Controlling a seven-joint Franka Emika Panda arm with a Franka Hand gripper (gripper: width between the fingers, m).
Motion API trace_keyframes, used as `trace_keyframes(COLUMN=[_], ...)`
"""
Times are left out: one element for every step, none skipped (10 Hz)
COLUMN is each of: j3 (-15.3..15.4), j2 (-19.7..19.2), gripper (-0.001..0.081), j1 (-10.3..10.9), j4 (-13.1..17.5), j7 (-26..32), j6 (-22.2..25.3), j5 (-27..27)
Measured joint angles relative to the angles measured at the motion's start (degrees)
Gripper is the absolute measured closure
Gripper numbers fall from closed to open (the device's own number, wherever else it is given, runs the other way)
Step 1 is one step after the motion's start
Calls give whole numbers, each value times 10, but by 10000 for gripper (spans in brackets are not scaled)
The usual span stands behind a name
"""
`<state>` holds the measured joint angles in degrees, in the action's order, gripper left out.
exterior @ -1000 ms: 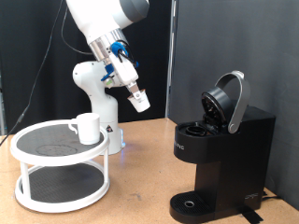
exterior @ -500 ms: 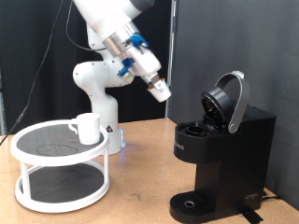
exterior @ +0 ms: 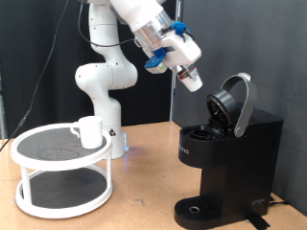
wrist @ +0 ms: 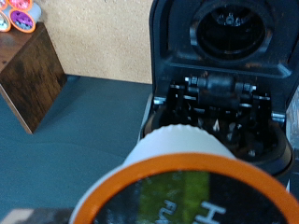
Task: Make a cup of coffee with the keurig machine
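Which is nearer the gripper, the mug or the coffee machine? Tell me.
The keurig machine. The gripper, carrying a coffee pod, hangs just above its open lid; the cup sits far off on the white stand.

The gripper (exterior: 191,78) fingers can be made out in the exterior view, holding the white coffee pod (exterior: 193,80). In the wrist view, the pod (wrist: 187,187) is fairly sharp, some letters on its lid can be read, but it's cropped by the frame edge. The keurig machine (exterior: 230,153) is cut off too, and its brew chamber (wrist: 217,117) is partly blocked.
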<state>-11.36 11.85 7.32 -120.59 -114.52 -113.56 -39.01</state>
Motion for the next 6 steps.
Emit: trace_keyframes(j3=[5,9,15,15,15,15], j2=[2,4,5,5,2,-3], gripper=[418,418,418,418,418,418], j1=[2,2,2,1,1,1], j4=[1,0,-1,-1,-1,-1], j7=[0,-2,-5,-4,-4,-4], j6=[0,-6,-21,-17,-8,-4], j5=[0,0,0,0,3,11])
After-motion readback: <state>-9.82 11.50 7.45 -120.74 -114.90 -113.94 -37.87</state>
